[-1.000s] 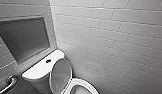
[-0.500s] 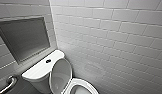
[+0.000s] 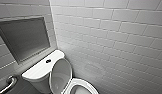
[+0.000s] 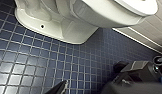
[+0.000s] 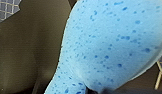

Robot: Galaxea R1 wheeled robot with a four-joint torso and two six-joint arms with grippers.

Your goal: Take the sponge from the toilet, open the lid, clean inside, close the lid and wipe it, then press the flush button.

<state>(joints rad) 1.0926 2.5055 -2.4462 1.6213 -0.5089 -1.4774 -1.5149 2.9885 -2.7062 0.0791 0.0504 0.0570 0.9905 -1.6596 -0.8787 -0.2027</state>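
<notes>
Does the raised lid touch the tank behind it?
Cannot tell. In the head view the upright lid overlaps the tank at its front edge, hiding any contact or gap.

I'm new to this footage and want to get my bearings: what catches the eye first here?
A bright blue speckled sponge looms very close in the right wrist view. In the head view a white toilet stands in the corner of white-tiled walls, its lid raised upright. The left wrist view shows its base on a dark blue mosaic floor.
</notes>
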